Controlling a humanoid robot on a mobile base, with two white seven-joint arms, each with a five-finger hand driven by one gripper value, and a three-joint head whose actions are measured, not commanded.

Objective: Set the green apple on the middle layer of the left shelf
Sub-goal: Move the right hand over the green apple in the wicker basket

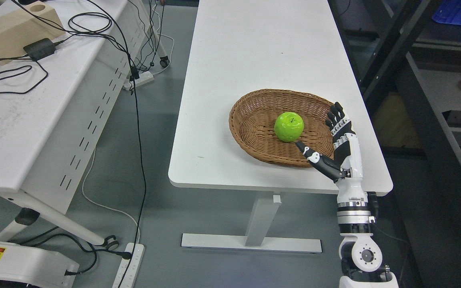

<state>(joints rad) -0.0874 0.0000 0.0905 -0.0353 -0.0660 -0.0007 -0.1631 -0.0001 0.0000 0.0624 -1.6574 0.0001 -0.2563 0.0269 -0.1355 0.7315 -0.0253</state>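
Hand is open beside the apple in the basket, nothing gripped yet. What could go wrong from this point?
1. The right hand is open, with only its thumb tip near the green apple. The round apple could roll away across the wicker basket if nudged before the fingers close.
2. The fingers sit over the basket's right rim, so closing might catch the weave and drag the basket along the white table.

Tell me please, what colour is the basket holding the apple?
Woven brown basket, clearest in the head view.
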